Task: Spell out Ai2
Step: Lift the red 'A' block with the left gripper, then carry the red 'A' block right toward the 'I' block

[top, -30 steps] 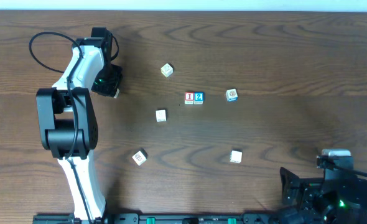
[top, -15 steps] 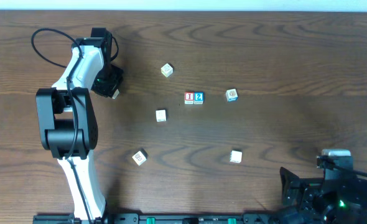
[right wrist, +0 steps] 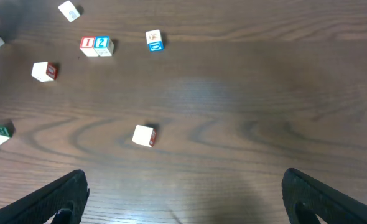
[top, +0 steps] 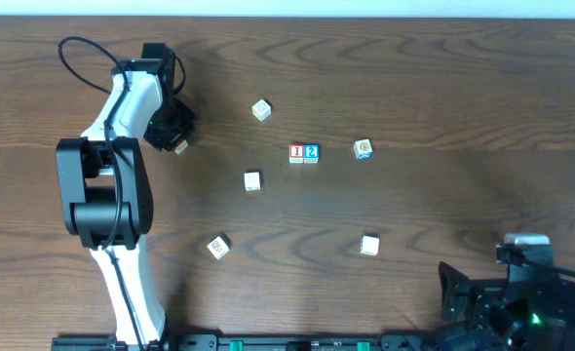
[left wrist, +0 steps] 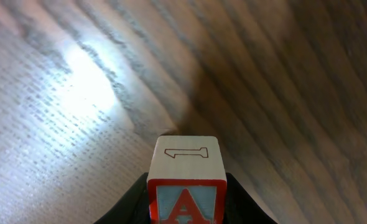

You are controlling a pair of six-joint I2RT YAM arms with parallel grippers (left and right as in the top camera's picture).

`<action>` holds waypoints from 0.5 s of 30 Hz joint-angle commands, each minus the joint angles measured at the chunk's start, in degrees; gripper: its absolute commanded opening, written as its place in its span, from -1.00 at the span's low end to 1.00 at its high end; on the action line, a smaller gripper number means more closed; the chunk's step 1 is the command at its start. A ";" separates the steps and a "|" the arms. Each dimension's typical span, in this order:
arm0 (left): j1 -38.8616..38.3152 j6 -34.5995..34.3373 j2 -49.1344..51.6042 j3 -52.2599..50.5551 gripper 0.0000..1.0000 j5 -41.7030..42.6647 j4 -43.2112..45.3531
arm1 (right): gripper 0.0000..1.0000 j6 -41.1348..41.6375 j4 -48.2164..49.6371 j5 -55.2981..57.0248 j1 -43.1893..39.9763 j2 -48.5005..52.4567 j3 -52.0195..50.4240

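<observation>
The left gripper [left wrist: 186, 211] clamps the A cube [left wrist: 185, 177], its fingers mostly cut off. The I cube [top: 296, 153] and 2 cube [top: 311, 153] touch mid-table; the right gripper [right wrist: 183, 202] stands wide apart, only tips showing.

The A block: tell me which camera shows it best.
Left wrist: the A block sits close up in the left end effector, its letter readable. Overhead shows only a pale corner; right wrist, its pale face at the upper left edge.
</observation>
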 commanded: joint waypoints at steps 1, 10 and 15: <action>-0.24 6.34 1.25 2.47 -0.89 0.44 -0.17 | 0.98 0.28 0.02 -0.02 0.22 -0.11 0.00; -6.40 17.44 1.25 7.34 -0.89 -3.28 -0.20 | 0.99 0.28 0.02 -0.02 0.22 -0.11 0.00; -12.28 20.85 1.25 8.33 -0.89 -6.25 0.20 | 0.98 0.28 0.02 -0.04 0.22 -0.11 0.00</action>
